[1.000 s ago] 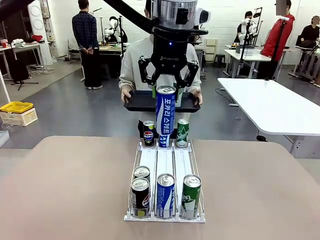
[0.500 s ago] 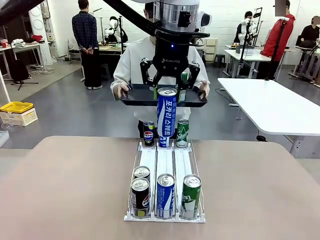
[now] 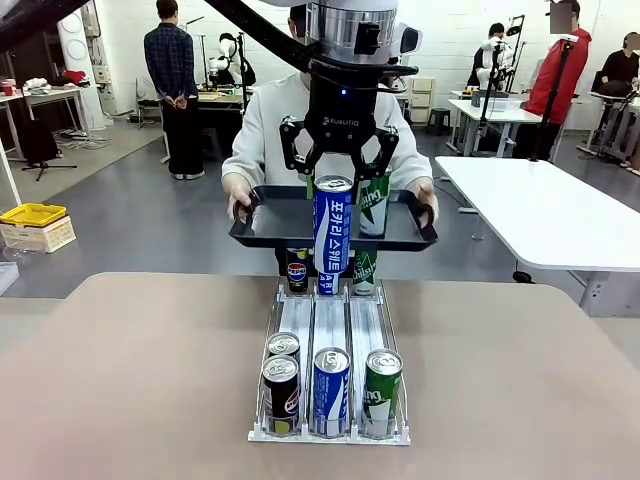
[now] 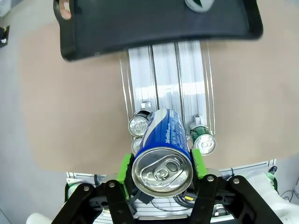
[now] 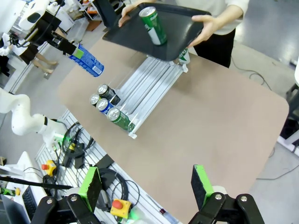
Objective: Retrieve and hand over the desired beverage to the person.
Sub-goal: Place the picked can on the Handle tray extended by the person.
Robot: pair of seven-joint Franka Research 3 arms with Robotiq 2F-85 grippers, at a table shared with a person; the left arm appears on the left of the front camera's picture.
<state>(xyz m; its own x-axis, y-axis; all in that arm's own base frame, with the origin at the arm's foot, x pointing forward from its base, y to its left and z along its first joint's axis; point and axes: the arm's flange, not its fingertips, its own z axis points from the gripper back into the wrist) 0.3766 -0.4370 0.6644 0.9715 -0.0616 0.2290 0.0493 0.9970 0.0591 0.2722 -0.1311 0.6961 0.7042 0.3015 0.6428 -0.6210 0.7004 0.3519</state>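
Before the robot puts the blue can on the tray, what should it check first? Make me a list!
1. Blue can gripped firmly: ok, the left gripper has a green pad on each side of it.
2. Tray held out to receive it: ok, the person holds it in both hands over the far end of the rack.
3. Free space on the tray: ok, the one green can on it leaves bare room.
4. Tray level: cannot tell.
5. Blue can above the tray, not in front of it: not yet, it is in front of the tray.
6. Right gripper out of the way: ok, open and high over the near table edge.
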